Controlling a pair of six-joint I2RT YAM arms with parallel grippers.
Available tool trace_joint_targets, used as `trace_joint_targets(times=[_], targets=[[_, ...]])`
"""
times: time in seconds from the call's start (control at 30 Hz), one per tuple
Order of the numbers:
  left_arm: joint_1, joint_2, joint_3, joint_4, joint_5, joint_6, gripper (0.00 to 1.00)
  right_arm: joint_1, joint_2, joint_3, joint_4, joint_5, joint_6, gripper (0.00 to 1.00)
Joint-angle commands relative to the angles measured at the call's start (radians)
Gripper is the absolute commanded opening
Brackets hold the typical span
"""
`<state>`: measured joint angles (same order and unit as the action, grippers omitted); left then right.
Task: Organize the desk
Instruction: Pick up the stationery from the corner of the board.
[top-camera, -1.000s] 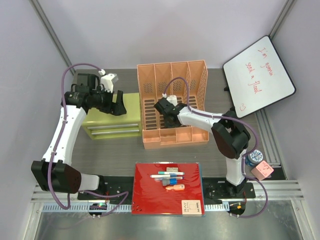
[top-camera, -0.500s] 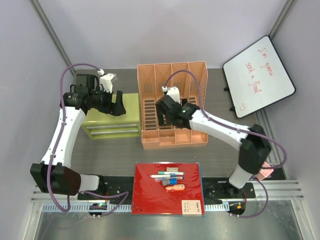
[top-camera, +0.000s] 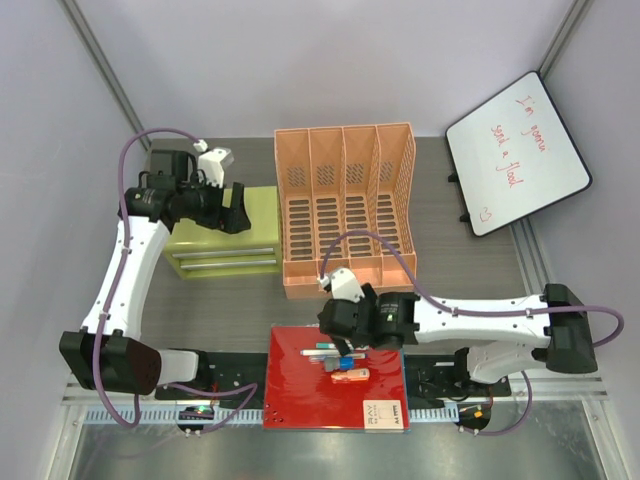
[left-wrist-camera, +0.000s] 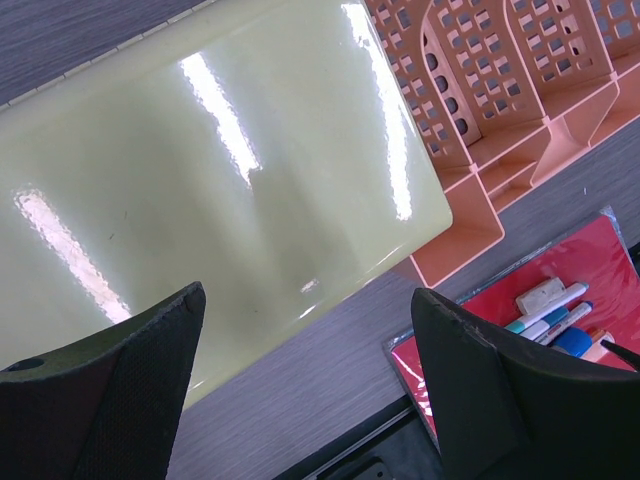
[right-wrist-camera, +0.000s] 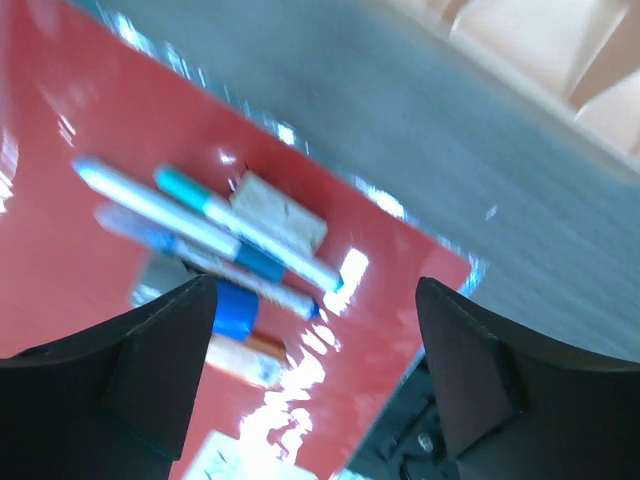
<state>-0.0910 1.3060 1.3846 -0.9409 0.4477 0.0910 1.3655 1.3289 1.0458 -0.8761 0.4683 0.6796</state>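
Observation:
The desk (top-camera: 455, 262) is dark grey wood-grain. At its near edge lies a red folder (top-camera: 292, 392) bearing pens (top-camera: 334, 350), a white eraser block (right-wrist-camera: 281, 214) and an orange marker (top-camera: 352, 376). My right gripper (top-camera: 345, 347) hovers just above these items, open, with nothing between its fingers; in the right wrist view (right-wrist-camera: 315, 285) the pens (right-wrist-camera: 200, 235) lie below the jaws. Over the lime-green cabinet (top-camera: 222, 245), my left gripper (top-camera: 236, 208) is open and empty; the left wrist view (left-wrist-camera: 308, 292) looks down on the cabinet top (left-wrist-camera: 230, 170).
An orange mesh file rack (top-camera: 346, 205) stands behind the folder, beside the cabinet. A whiteboard (top-camera: 516, 150) with red writing leans at the back right. A white card (top-camera: 384, 415) lies on the folder's near corner. The rack (left-wrist-camera: 500, 100) and folder (left-wrist-camera: 598, 262) also show in the left wrist view.
The right arm swung out of the file rack and down to the near edge, over the red folder, and its jaws opened. The left arm barely moved.

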Motion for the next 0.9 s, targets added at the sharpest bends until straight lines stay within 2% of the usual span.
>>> trace_joint_targets(times=[0.0,0.17,0.33,0.47,0.87], targets=[[0.005,-0.028,-0.006,0.007,0.0,0.012,0.84,0.082,-0.023,-0.043,-0.014,-0.043,0.144,0.79],[0.005,-0.024,-0.01,0.005,-0.009,0.013,0.84,0.164,-0.005,-0.04,0.025,-0.071,0.094,0.79],[0.005,-0.025,-0.021,0.013,-0.012,0.012,0.84,0.179,0.009,-0.07,0.117,-0.187,-0.02,0.83],[0.005,-0.022,-0.021,0.014,-0.015,0.009,0.85,0.181,0.041,-0.076,0.15,-0.194,-0.096,0.83],[0.005,-0.021,-0.001,0.007,-0.017,0.013,0.84,0.173,0.133,-0.084,0.241,-0.177,-0.13,0.78]])
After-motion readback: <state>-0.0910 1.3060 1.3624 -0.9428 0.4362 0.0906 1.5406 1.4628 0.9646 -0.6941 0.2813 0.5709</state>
